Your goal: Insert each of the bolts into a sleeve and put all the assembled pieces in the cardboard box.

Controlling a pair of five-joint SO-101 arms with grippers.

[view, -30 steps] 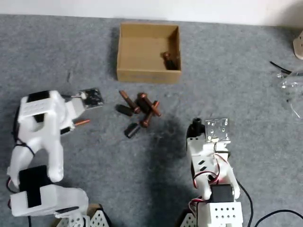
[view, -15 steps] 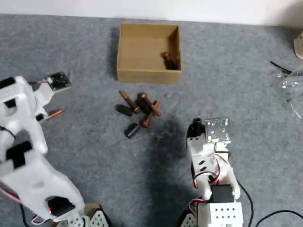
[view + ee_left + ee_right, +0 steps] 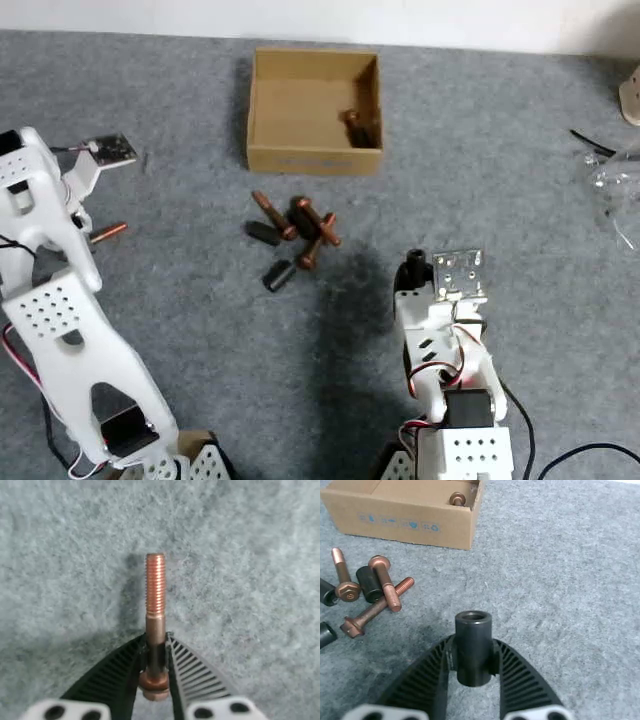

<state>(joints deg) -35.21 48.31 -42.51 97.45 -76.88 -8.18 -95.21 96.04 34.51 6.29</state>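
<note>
At the lower right of centre in the high view, the right gripper is clamping a black sleeve, its open bore projecting past the fingertips, presumably to receive a bolt. At the left edge, the left gripper is pinching a copper bolt near its head, leaving the thread free for insertion. Loose bolts and sleeves are lying mid-frame. The cardboard box, upper centre, is holding one assembled piece.

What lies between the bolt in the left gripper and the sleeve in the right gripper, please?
The loose pile of bolts and sleeves lies between them, seen in the high view.
</note>
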